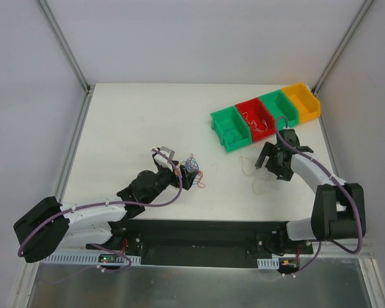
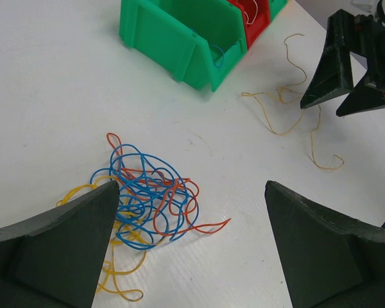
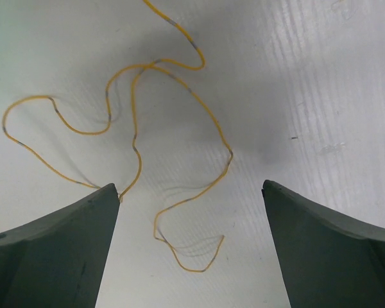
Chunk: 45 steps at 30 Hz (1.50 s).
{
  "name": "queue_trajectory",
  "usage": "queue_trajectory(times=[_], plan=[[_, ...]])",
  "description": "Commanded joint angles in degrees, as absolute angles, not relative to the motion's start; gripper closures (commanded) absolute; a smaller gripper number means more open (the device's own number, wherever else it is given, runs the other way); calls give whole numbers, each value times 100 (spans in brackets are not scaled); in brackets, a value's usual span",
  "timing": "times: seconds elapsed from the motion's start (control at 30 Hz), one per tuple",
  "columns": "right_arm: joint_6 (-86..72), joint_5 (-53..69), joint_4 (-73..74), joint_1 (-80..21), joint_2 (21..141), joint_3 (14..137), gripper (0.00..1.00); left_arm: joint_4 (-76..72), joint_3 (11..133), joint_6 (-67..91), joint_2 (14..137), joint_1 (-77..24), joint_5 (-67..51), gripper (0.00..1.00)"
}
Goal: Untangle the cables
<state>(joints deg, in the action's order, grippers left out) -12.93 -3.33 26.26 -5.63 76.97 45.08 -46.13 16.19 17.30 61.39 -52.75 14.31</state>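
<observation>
A small knot of blue, red and yellow cables (image 2: 144, 196) lies on the white table, seen from above as a small bunch (image 1: 193, 165). My left gripper (image 2: 191, 186) hovers open over it, the knot beside and partly under its left finger and nothing between the fingers. A loose orange-yellow cable (image 3: 231, 154) curls on the table further right (image 1: 249, 163). My right gripper (image 3: 190, 186) stands open above that cable's near end, holding nothing. It also shows in the left wrist view (image 2: 322, 110).
A row of bins stands at the back right: green (image 1: 230, 133), red (image 1: 255, 119), green (image 1: 278, 106) and orange (image 1: 303, 100). The near green bin (image 2: 173, 32) holds a blue wire (image 2: 217, 56). Pale wires lie in the red bin.
</observation>
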Motion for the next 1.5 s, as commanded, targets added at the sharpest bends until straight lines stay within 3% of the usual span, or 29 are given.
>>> queue_trajectory(times=[0.0, 0.2, 0.37, 0.53, 0.67, 0.87, 1.23, 1.47], plan=[[-1380, -62, 2541, -527, 8085, 4737, 4, -4948, 1608, 1775, 6047, -5212, 1327, 4], [-1406, -369, 2461, -536, 8385, 4738, 7, -4922, 1652, 1767, 6117, -5194, 1257, 3], [-1231, -580, 2268, -536, 8464, 4632, 22, -4922, 1652, 1775, 6117, -5194, 1257, 3], [-1256, -396, 2066, -536, 8587, 4570, 44, -4931, 1670, 1784, 6179, -5203, 1257, 3], [-1380, -325, 1855, -536, 8543, 4395, 55, -4931, 1670, 1802, 6196, -5194, 1222, 3], [-1406, -62, 1775, -536, 8394, 4272, 98, -4896, 1670, 1810, 6214, -5203, 1283, 3], [-1389, -324, 2477, -536, 6313, 3937, 100, -4913, 1635, 1863, 6161, -5203, 1257, 4], [-1283, -1737, 2821, -527, 5589, 4875, 100, -4992, 1512, 1863, 6003, -5203, 1327, 4]])
